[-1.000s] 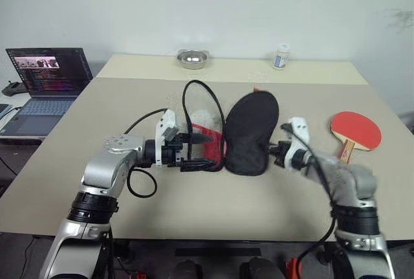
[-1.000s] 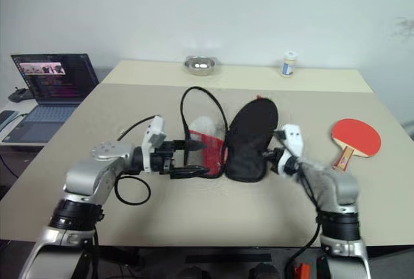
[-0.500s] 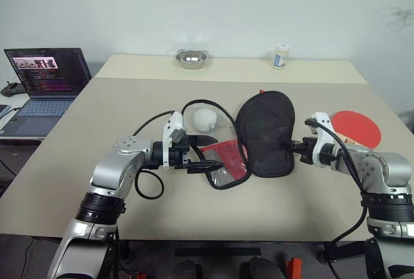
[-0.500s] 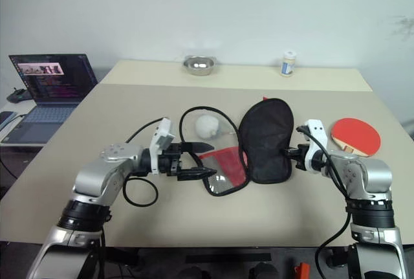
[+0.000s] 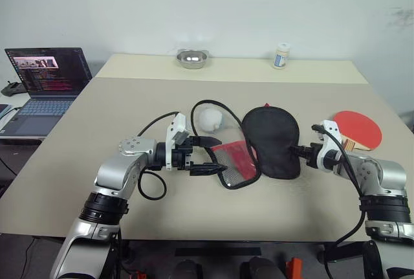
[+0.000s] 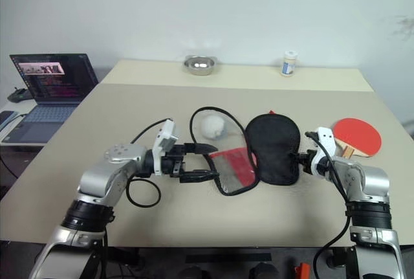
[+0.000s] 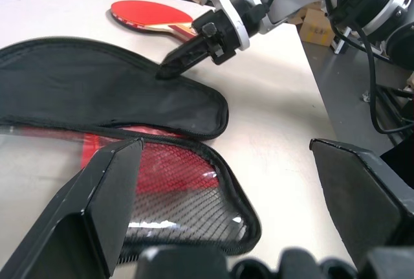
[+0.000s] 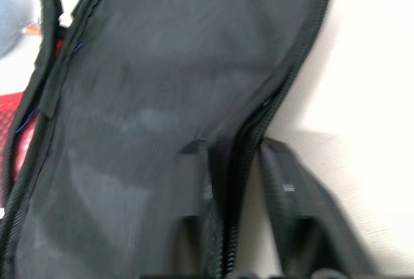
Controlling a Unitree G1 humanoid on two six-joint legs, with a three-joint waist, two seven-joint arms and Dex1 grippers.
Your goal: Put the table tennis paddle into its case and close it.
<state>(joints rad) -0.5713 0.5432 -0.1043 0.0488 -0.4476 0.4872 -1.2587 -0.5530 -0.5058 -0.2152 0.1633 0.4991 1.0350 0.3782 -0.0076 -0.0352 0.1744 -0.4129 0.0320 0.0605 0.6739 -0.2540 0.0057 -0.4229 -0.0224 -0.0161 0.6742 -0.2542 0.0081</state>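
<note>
Case (image 5: pixel 272 142): lies unzipped at table centre, black half beside red mesh half.
Paddle (image 5: pixel 355 128): at 3 o'clock from case, red face up.
Left gripper (image 5: pixel 210 155): fingers spread wide, empty, at mesh half's edge.
Right gripper (image 7: pixel 169 67): fingers nearly together, tips against black half's edge; grip unclear.

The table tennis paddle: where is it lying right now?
In the left eye view the table tennis paddle lies flat on the table at the robot's far right, just beyond the right hand and right of the opened case.
</note>
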